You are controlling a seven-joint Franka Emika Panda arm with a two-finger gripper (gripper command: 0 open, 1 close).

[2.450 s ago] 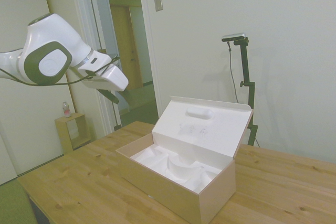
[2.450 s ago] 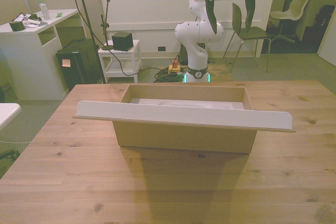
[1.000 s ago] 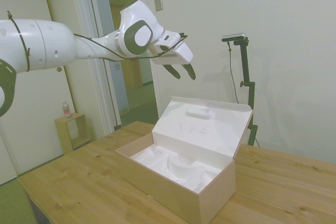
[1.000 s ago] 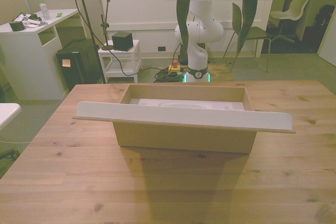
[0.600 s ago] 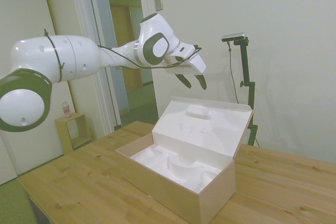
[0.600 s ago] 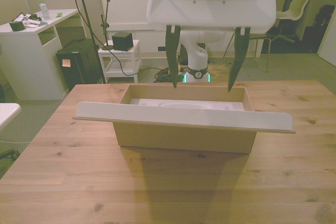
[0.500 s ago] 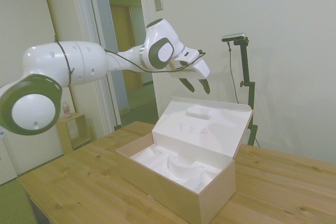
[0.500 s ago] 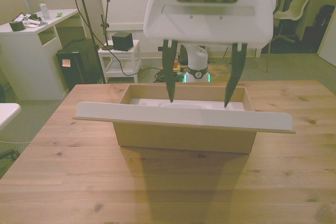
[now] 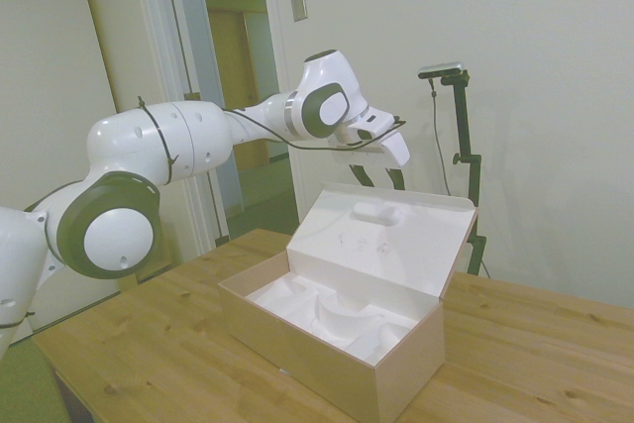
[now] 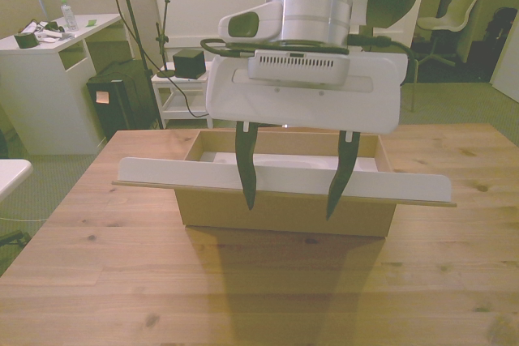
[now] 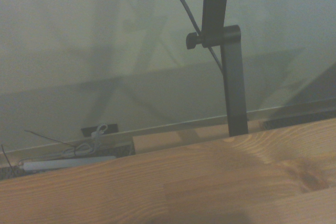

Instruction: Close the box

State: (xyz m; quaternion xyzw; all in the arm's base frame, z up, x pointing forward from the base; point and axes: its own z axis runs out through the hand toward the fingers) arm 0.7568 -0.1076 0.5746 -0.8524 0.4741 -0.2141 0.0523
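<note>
Box (image 9: 332, 344) sits open in the middle of the wooden table (image 9: 149, 344), its long pinkish-tan side facing the front view, and its white moulded insert (image 9: 327, 314) lies bare. Its lid (image 9: 381, 240) stands raised on the hinge, white inside, with 1 oval bump (image 9: 376, 212) near the upper edge; in the front view the lid (image 10: 284, 178) shows edge-on as a long white strip across the box (image 10: 284, 210).

Behind the lid's upper edge hangs the gripper (image 9: 381, 177), its 2 dark fingers (image 10: 246, 172) spread wide and pointing down, holding nothing. From the front they (image 10: 292, 174) overlap the lid strip; whether they touch it I cannot tell. The white arm (image 9: 178, 146) stretches over the box from the side view's left.

Around the box the table is plain knotted pine. In the side view a pale wall and an open doorway (image 9: 238, 96) stand beyond it. In the front view a white desk (image 10: 49, 79), a small white trolley (image 10: 188, 91) carrying a black cube, and chairs (image 10: 454, 14) stand on the floor beyond the table. The wrist view shows wood grain (image 11: 210, 182), a black stand, a white cable and a blurred wall.
</note>
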